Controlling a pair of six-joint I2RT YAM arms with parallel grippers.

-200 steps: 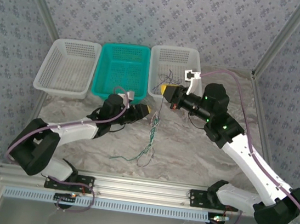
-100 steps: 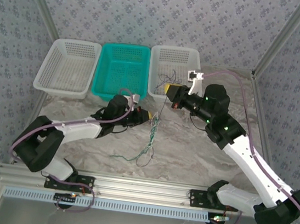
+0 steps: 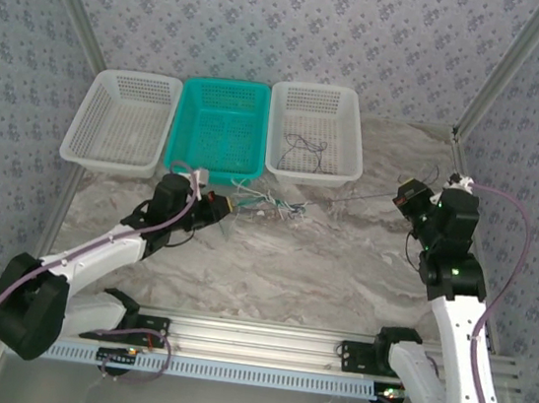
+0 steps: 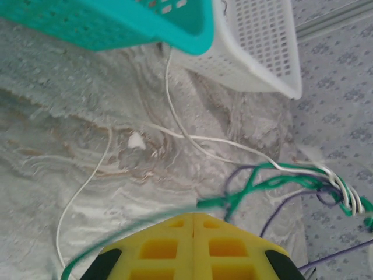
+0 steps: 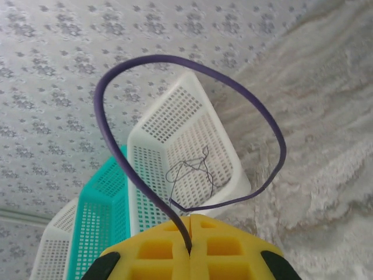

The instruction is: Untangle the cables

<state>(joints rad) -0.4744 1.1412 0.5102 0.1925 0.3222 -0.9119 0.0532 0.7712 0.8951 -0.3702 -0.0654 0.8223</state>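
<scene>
Looks like the pull-apart step, with a grip taken on each side of the snarl. On the right, pinching the purple cable (image 5: 157,57) in the closed right tool (image 5: 190,217): a loop arching up from the seam between the fingers, then a thin run leading left over the table (image 3: 341,261) toward the tangle (image 3: 271,202). On the left, pressing the left tool (image 4: 193,217) fully together, apparently on the green cable (image 4: 230,201) right at the tip, though too blurred there to be sure. Beyond that tip, finding the white cable (image 4: 170,99) snaking across the table and joining green and purple in a knot, just in front of the teal basket (image 3: 182,125) and the right white basket (image 3: 349,162). Next probably calls for a slow, steady pull outward, watching for tightening instead of slipping; failing that, regripping nearer the knot. As for containers: one thin dark wire (image 3: 303,147) curled in the right white basket; nothing made out in the teal basket or the left white basket (image 3: 86,123).
</scene>
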